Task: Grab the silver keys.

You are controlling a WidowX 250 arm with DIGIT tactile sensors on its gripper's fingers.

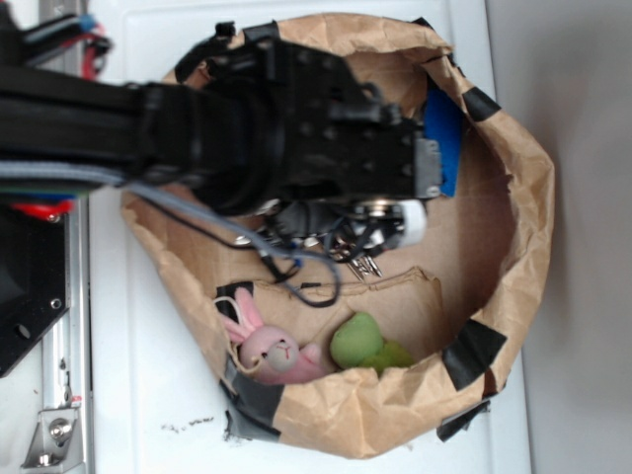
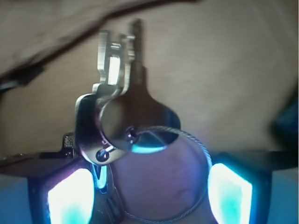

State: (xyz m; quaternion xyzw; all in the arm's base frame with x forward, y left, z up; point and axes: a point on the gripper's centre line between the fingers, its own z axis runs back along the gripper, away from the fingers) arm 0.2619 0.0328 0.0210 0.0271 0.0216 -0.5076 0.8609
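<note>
on the left of the exterior view we see our black arm (image 1: 118,123) reaching in over a brown paper bag (image 1: 513,227) rolled down into a basket on the white table (image 1: 158,395); below it a pink plush rabbit (image 1: 269,351) lies against the bag's near wall, with a green soft toy (image 1: 363,341) just beside it. moving right, the silver keys (image 1: 360,259) hang just under the wrist, over the bag's floor, and a blue block (image 1: 444,138) stands against the far wall past the claw (image 1: 390,222). in the wrist view the keys (image 2: 117,116) dangle close to the lens, the rounded head foremost and the wire ring (image 2: 189,179) looping back between the two lit pads (image 2: 70,198); the pads stand apart, so we cannot tell whether the claw pinches the ring or merely hooks it. we judge the grab mostly made. to finish well, we should close firmly on the ring or the key heads, then lift straight up, slowly, so the swinging bunch neither slips nor snags the bag's rim.
</note>
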